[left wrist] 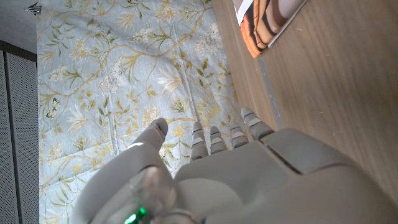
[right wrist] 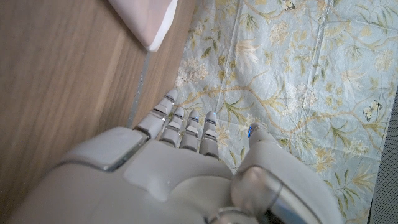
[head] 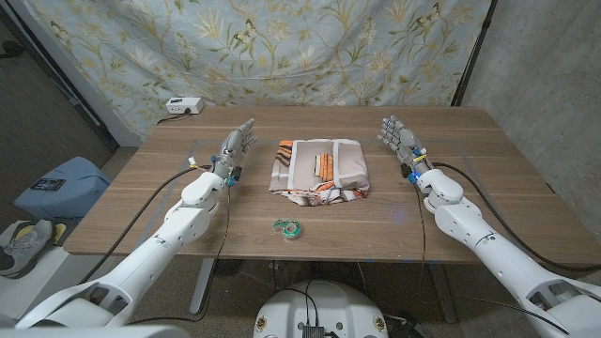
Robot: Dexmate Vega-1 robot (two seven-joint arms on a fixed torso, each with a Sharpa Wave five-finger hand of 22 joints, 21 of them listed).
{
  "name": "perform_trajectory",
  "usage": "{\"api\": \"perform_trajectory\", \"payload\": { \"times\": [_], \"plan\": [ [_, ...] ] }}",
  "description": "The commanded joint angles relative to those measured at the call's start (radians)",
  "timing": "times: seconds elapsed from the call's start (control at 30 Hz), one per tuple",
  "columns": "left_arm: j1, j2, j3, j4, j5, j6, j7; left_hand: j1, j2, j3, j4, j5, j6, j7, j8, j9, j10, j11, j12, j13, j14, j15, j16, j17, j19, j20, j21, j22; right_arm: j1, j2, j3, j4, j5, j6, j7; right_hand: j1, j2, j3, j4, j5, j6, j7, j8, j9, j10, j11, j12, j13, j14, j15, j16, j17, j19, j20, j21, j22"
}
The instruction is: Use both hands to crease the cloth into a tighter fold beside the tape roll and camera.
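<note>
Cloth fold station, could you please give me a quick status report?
Left hand and right hand open, either side of cloth. Cloth folded, untouched. Tape roll near front edge, clear.

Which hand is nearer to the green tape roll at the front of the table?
Left. The left hand stands behind and to the left of the tape roll. The right hand stands farther off, across the folded cloth, behind and to its right.

No readable text, labels, brands, numbers or signs anywhere.
</note>
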Motion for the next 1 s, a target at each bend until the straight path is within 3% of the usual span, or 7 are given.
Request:
{"api": "perform_trajectory", "payload": {
  "times": [0.03,0.47,1.0],
  "plan": [
    [0.023,0.014,-0.007,-0.020,-0.010,-0.004,-0.010,0.012,0.000,0.007,-0.002,0.006,0.009,-0.001,0.002,0.001,0.000,0.005,0.007,0.005,0.001,0.008,0.004,0.003,-0.001,0.007,0.006,0.004,0.008,0.000,-0.012,-0.011,-0.008,-0.019,-0.002,0.008,0.000,0.006,-0.003,0.004,0.005,-0.002,0.004,0.002,0.006,0.002,0.004,0.002,0.006,0.001,0.006,0.003,0.003,-0.001,0.005,0.002],
    [0.053,0.058,-0.007,-0.093,0.009,0.016,-0.002,0.018,0.000,0.009,-0.008,0.007,0.010,0.000,-0.001,0.002,0.000,0.004,0.006,0.005,-0.002,0.009,0.001,0.002,-0.004,0.009,0.004,0.004,-0.006,-0.011,-0.015,-0.035,-0.013,-0.032,-0.010,0.005,-0.001,0.007,-0.005,0.003,0.003,0.000,0.003,0.002,0.005,0.010,0.004,0.002,0.003,0.001,0.006,-0.001,0.001,0.001,0.005,0.002],
    [0.158,0.147,-0.028,-0.236,0.010,0.036,-0.005,0.030,0.000,0.015,-0.018,0.010,0.010,0.001,-0.005,0.001,-0.001,0.005,0.004,0.005,-0.005,0.012,-0.001,0.002,-0.004,0.010,0.003,0.003,-0.026,-0.024,-0.014,-0.073,-0.034,-0.028,-0.037,0.001,0.000,0.009,-0.009,0.002,0.000,0.001,0.000,0.002,0.000,0.013,0.002,0.002,-0.001,0.005,0.007,-0.006,-0.003,0.003,0.005,0.002]
  ]
}}
